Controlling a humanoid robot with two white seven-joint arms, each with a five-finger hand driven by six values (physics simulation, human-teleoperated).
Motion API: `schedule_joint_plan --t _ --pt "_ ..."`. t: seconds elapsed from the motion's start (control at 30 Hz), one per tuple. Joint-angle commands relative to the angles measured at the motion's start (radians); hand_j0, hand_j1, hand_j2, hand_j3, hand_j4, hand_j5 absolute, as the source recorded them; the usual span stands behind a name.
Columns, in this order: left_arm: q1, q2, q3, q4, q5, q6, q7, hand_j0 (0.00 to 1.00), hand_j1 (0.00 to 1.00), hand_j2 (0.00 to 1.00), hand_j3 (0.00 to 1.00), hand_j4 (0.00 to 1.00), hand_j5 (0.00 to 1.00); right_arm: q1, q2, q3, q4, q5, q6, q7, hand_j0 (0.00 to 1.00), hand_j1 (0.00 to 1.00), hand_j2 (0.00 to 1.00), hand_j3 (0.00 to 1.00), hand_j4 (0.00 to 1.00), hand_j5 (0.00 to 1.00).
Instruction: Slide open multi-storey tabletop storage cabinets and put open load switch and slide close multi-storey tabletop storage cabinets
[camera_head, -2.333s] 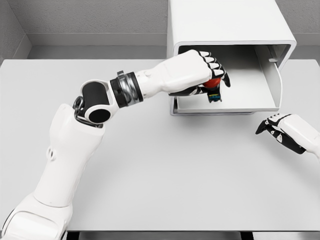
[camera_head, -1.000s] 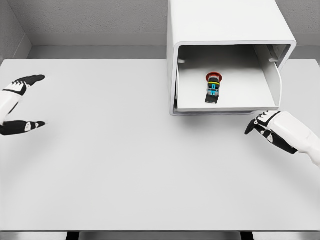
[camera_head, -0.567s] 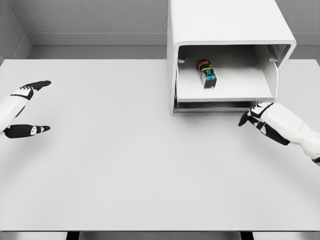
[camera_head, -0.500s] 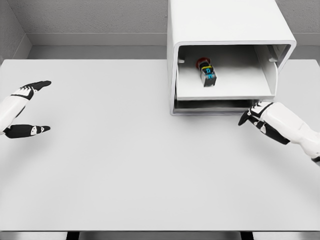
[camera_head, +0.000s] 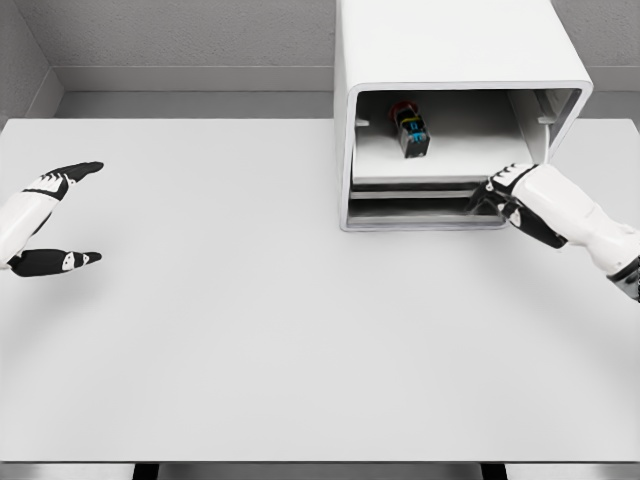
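The white storage cabinet (camera_head: 455, 45) stands at the back right of the table. Its drawer (camera_head: 425, 183) is pushed most of the way in, with only a short stretch of the tray showing. The load switch (camera_head: 408, 131), dark with a red button and coloured bands, lies inside the drawer toward the back. My right hand (camera_head: 505, 195) presses against the drawer's front right corner, fingers curled, holding nothing. At the far left edge my left hand (camera_head: 50, 215) hovers over the table with fingers spread and nothing in it.
The grey table (camera_head: 280, 340) stretches out in front of the cabinet. A grey wall (camera_head: 180, 40) runs behind it.
My right hand moved up and left against the drawer front, and the drawer slid inward, carrying the switch deeper. The left hand, which had let go earlier, stays at the far left.
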Motion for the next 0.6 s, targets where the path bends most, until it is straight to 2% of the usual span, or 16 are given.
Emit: schedule_joint_plan --t 0.0,0.27,0.33,0.37,0.4,0.47,0.57 --pt "0.0 0.0 0.0 0.0 0.008 0.003 0.0 1.0 1.0 1.0 1.0 1.0 1.0 0.0 0.006 0.012 0.014 -0.006 0.001 0.0 0.4 0.4 0.4 0.4 0.4 0.4" --pt "0.003 0.002 -0.012 0.0 0.007 0.003 0.0 1.0 1.0 1.0 1.0 1.0 1.0 -0.023 -0.002 0.01 0.034 -0.009 0.001 -0.002 0.41 0.41 0.41 0.41 0.41 0.41" --pt "0.003 0.003 -0.035 0.001 0.005 0.003 0.0 1.0 1.0 1.0 1.0 1.0 1.0 -0.003 -0.028 0.006 -0.005 -0.017 0.001 -0.002 0.41 0.41 0.41 0.41 0.41 0.41" --pt "0.003 0.003 -0.037 0.001 0.005 0.003 0.0 1.0 1.0 1.0 1.0 1.0 1.0 0.02 -0.077 0.003 -0.015 -0.02 0.001 -0.006 0.41 0.41 0.41 0.41 0.41 0.41" --pt "0.003 0.003 -0.037 0.001 0.005 0.003 0.0 1.0 1.0 1.0 1.0 1.0 1.0 0.061 -0.097 -0.051 -0.016 -0.034 0.001 -0.008 0.41 0.41 0.41 0.41 0.41 0.41" --pt "0.003 0.002 -0.037 0.0 -0.007 0.003 0.0 1.0 1.0 1.0 1.0 1.0 1.0 0.13 -0.125 -0.123 -0.03 -0.043 0.001 -0.008 0.42 0.42 0.42 0.42 0.42 0.42" --pt "0.005 0.0 -0.038 0.0 -0.007 0.003 0.0 1.0 1.0 1.0 1.0 1.0 1.0 0.146 -0.128 -0.131 -0.041 -0.045 0.001 -0.008 0.42 0.42 0.42 0.42 0.42 0.42"
